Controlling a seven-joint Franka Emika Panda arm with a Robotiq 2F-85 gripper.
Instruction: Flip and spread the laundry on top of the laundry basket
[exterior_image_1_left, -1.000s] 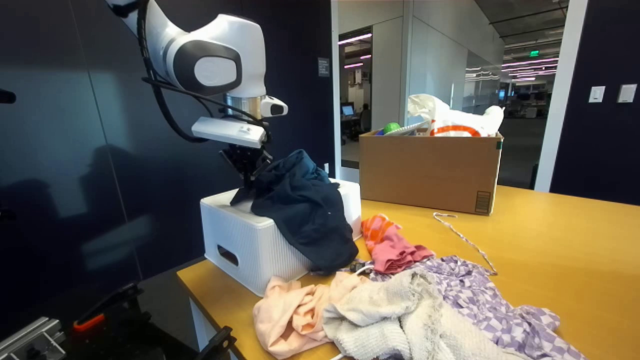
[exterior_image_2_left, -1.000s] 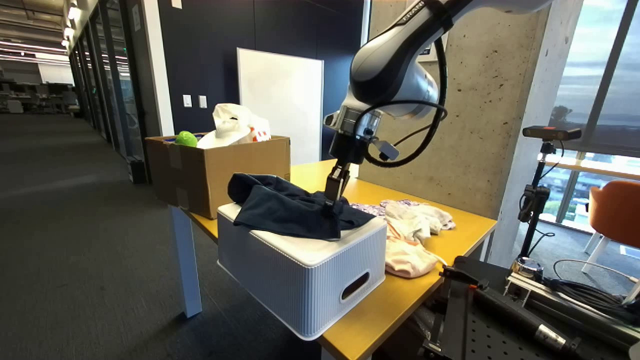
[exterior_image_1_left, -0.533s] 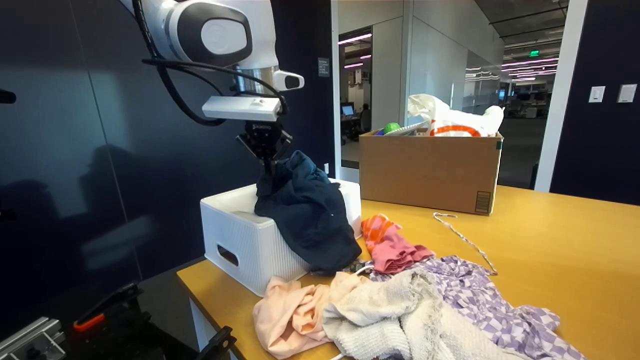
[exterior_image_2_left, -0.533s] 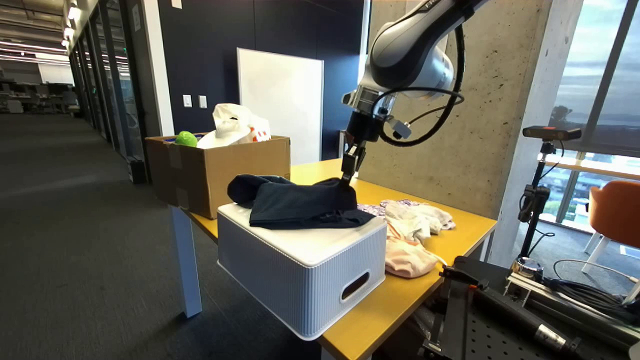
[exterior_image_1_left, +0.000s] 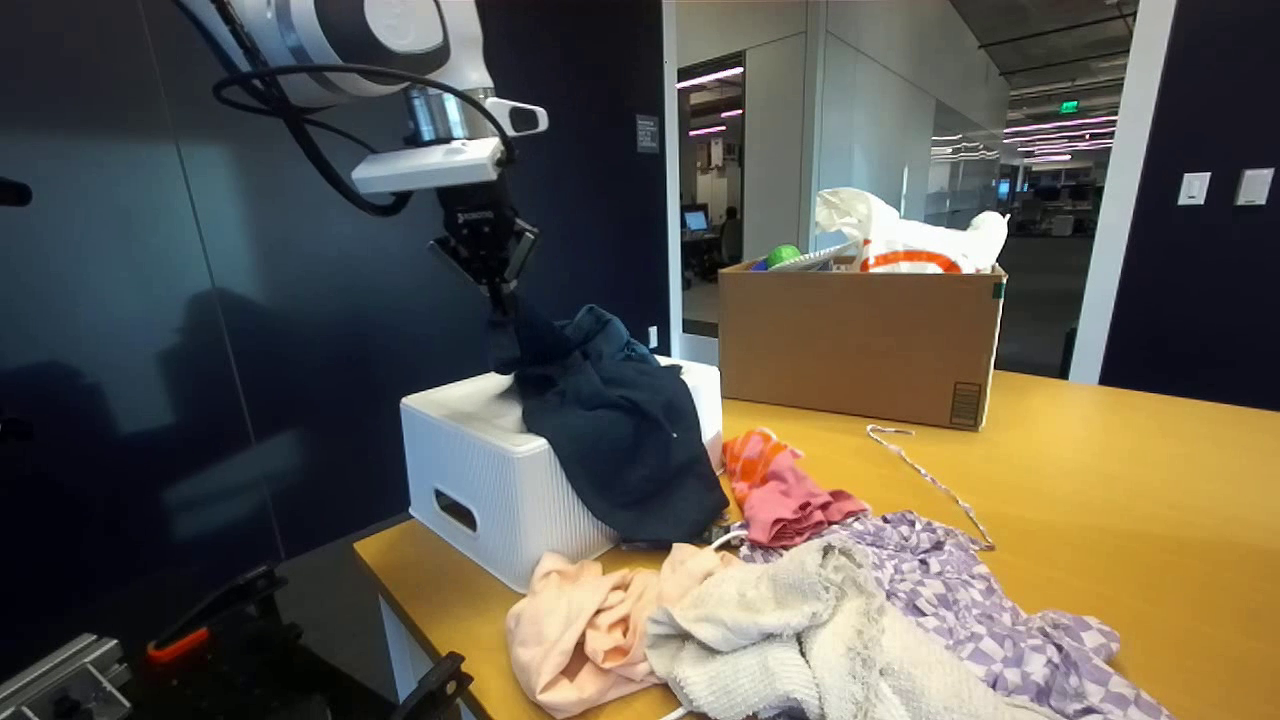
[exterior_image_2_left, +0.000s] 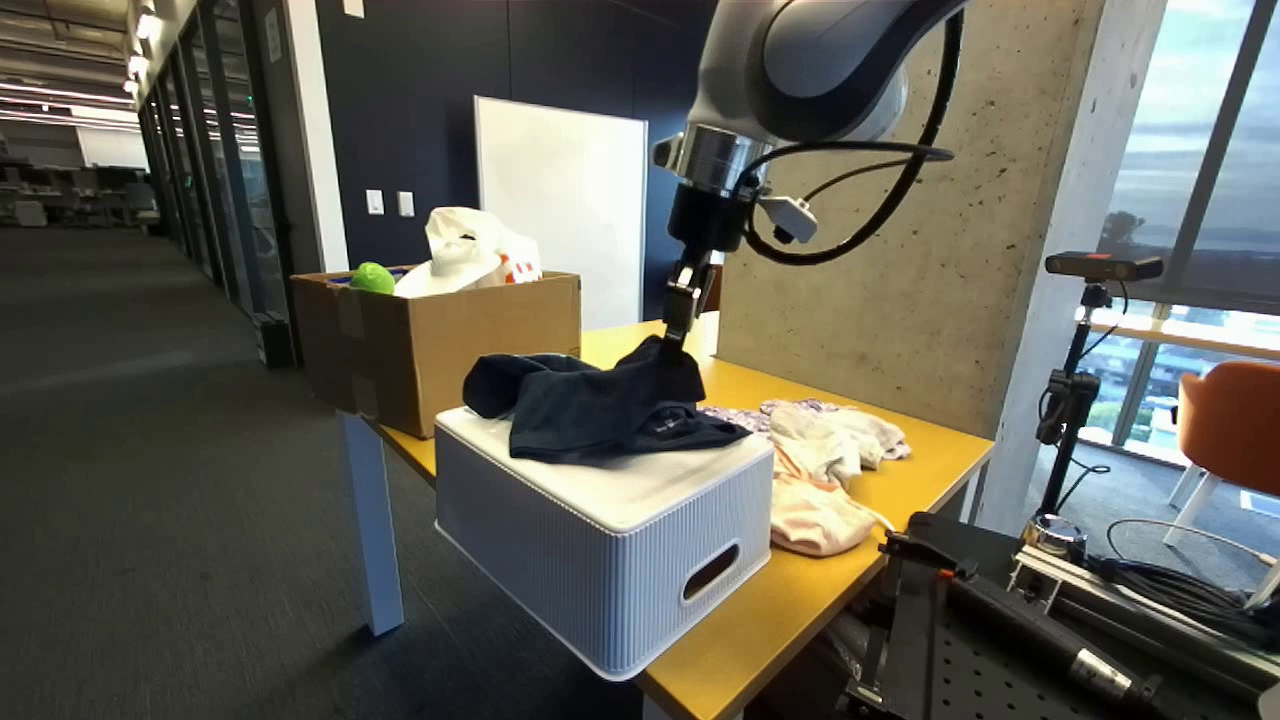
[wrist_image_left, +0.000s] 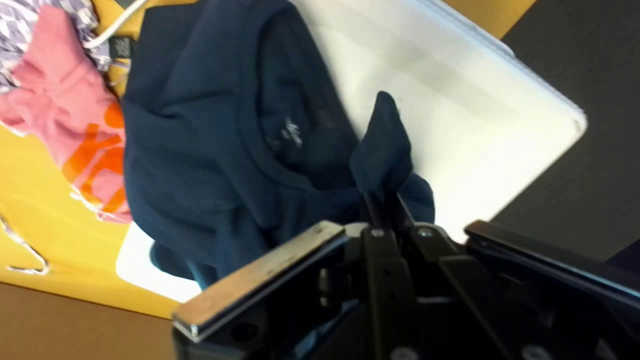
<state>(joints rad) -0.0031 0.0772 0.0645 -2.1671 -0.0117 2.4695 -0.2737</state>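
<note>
A dark navy garment (exterior_image_1_left: 625, 440) lies bunched over the white ribbed basket (exterior_image_1_left: 480, 480), which has its flat white side up. In an exterior view one part of the garment hangs down the basket's side. The garment (exterior_image_2_left: 570, 410) and basket (exterior_image_2_left: 600, 570) also show in an exterior view. My gripper (exterior_image_1_left: 503, 303) is shut on an edge of the garment and holds it raised above the basket; it also shows in an exterior view (exterior_image_2_left: 677, 345). In the wrist view a folded tip of cloth sticks out past the closed fingers (wrist_image_left: 385, 202), and the garment's neckline (wrist_image_left: 250, 135) faces up.
Pink-orange cloth (exterior_image_1_left: 780, 490), peach cloth (exterior_image_1_left: 600, 630), a whitish knit (exterior_image_1_left: 830, 630) and purple checked cloth (exterior_image_1_left: 940, 570) lie on the yellow table beside the basket. A patterned cord (exterior_image_1_left: 930, 480) lies behind them. A filled cardboard box (exterior_image_1_left: 860, 345) stands at the back.
My gripper has risen from near the basket's top, holding the garment's edge. It first moved across, then partly back. The garment's edge has drawn in and lifted, baring more of the white top.
</note>
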